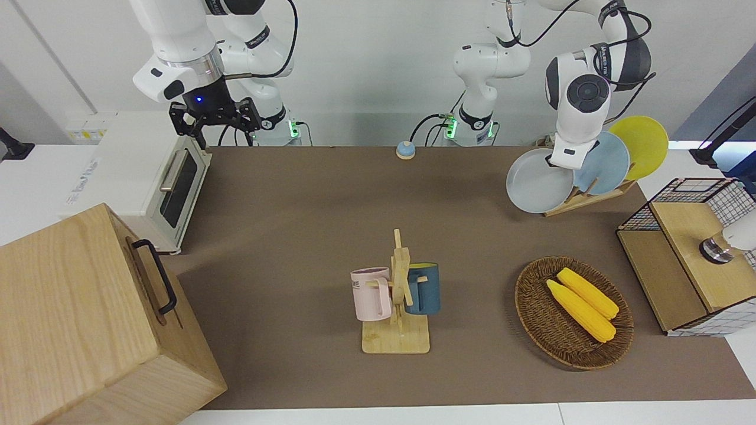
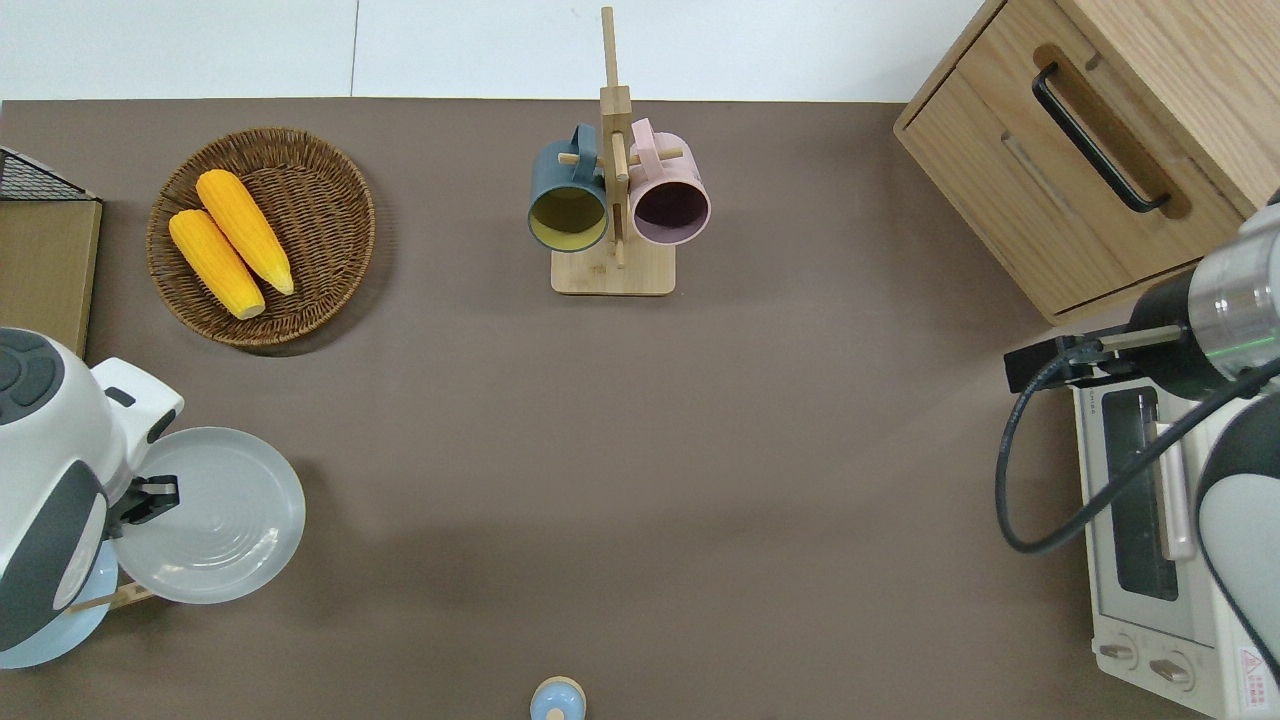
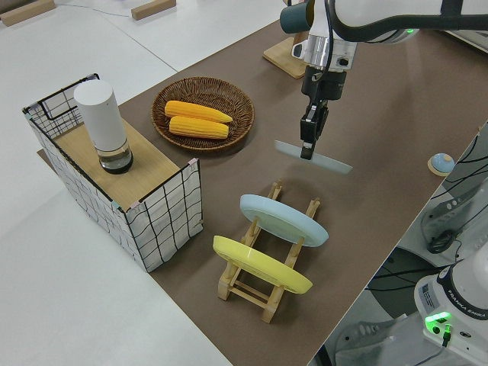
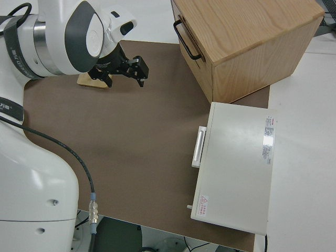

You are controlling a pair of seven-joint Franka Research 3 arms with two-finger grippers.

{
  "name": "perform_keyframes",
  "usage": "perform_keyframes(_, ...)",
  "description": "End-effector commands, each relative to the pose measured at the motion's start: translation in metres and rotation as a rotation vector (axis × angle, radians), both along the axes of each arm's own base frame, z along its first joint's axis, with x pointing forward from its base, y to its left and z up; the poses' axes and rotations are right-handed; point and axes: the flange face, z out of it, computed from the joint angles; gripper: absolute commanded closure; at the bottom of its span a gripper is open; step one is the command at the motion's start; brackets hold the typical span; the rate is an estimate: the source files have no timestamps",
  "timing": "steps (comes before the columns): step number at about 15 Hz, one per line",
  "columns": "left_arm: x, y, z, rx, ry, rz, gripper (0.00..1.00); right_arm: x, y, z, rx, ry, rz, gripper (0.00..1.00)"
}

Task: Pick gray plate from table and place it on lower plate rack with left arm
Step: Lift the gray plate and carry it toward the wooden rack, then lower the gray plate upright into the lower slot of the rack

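Your left gripper (image 3: 309,149) has its fingers pinched on the rim of the gray plate (image 3: 314,156), holding it tilted in the air over the lower plate rack (image 3: 263,286), beside the light blue plate (image 3: 282,219), while your right arm is parked.

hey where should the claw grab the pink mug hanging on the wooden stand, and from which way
Probably the pink mug by its rim wall, one finger inside the mouth and one outside. It hangs by its handle on a peg of the mug stand, lying sideways with the open mouth toward the robots, so come in from the robots' side, on the side away from the blue mug and the post.
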Motion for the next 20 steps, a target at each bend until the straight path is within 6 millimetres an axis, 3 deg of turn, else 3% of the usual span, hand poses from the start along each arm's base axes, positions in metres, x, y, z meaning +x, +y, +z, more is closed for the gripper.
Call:
perform_keyframes(1,-0.004,0.0,0.012,0.157,0.052,-0.038,1.0,-0.002,-0.001,0.005,-0.002,0.001,-0.014,0.017)
perform_keyframes(8,-0.004,0.006,0.013,0.356,0.108,-0.099,1.0,-0.002,-0.001,0.004,-0.002,0.002,-0.014,0.017)
perform_keyframes(15,-0.002,-0.007,-0.035,0.451,0.108,-0.054,1.0,-0.002,-0.002,0.004,-0.002,0.002,-0.015,0.017)
perform_keyframes(19,-0.001,-0.013,-0.041,0.473,0.107,-0.049,1.0,-0.002,-0.002,0.004,-0.002,0.002,-0.015,0.017)
perform_keyframes(20,0.0,-0.015,-0.045,0.474,0.109,-0.049,0.96,-0.002,-0.002,0.004,-0.002,0.004,-0.015,0.017)
